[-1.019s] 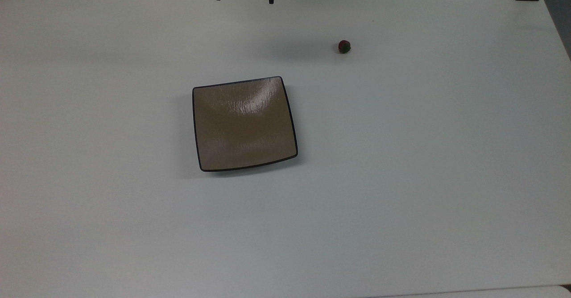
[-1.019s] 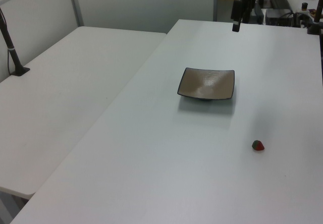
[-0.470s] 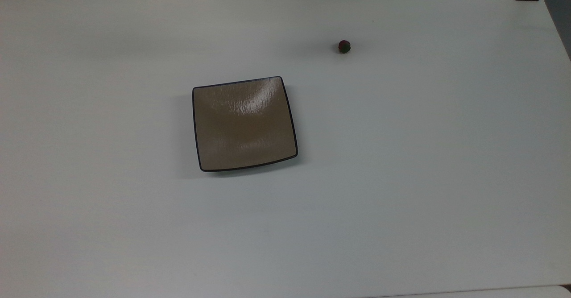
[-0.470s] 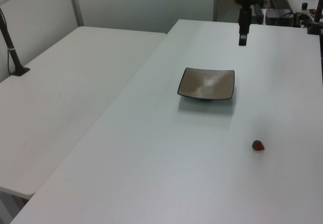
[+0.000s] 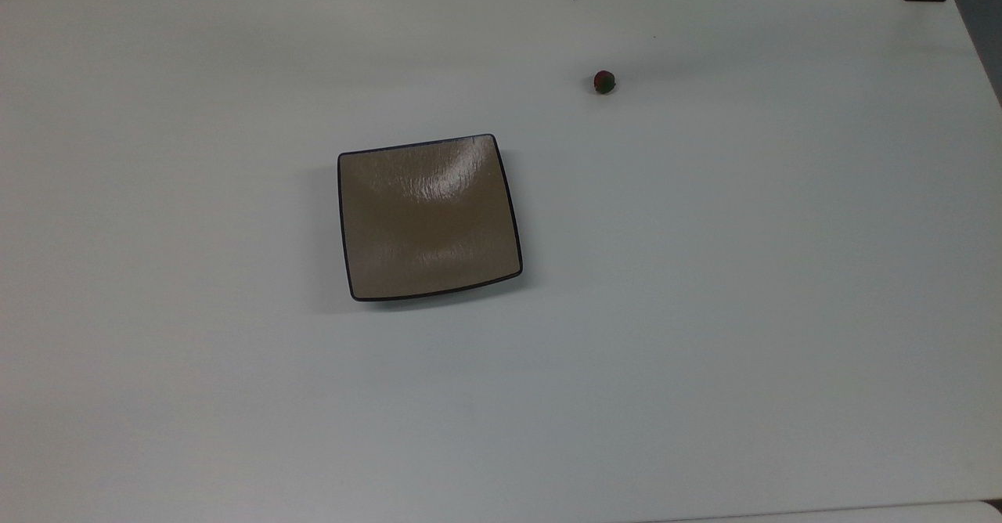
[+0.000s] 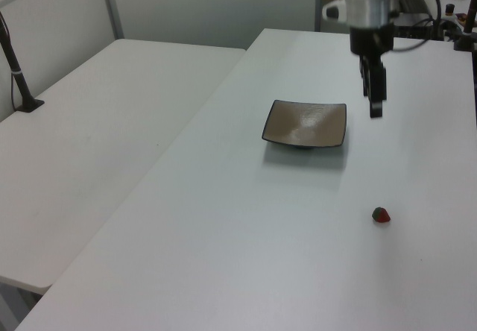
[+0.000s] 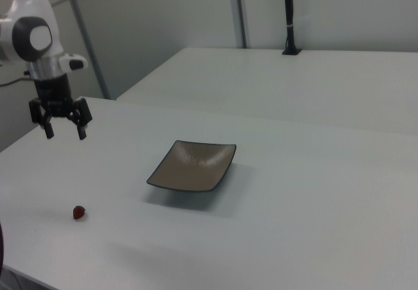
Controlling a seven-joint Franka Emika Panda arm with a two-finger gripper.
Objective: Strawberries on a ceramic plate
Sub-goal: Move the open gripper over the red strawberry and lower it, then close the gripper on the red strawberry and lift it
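Your gripper (image 7: 64, 132) hangs in the air with its two fingers spread apart and nothing between them. The strawberry (image 7: 79, 212) lies on the white table (image 7: 313, 225) well below the gripper, a little toward the right view's right of it. It is not yet under the fingers: in the left view it (image 6: 381, 215) sits well below and nearer to the camera than the gripper (image 6: 375, 100). The ceramic plate (image 6: 305, 124) is beside the gripper, to the left view's left, well apart from the strawberry and empty.

The strawberry looks very small and roundish, so I judge it is light and will roll easily if one finger touches it first. It is probably a little soft or smooth, so a hard squeeze may push it out. You should take hold across the red body at its widest part, not at the green cap (image 5: 609, 81), and bring both fingers down around it evenly. The plate looks glossy and slightly curved, so after release the strawberry may roll toward the middle
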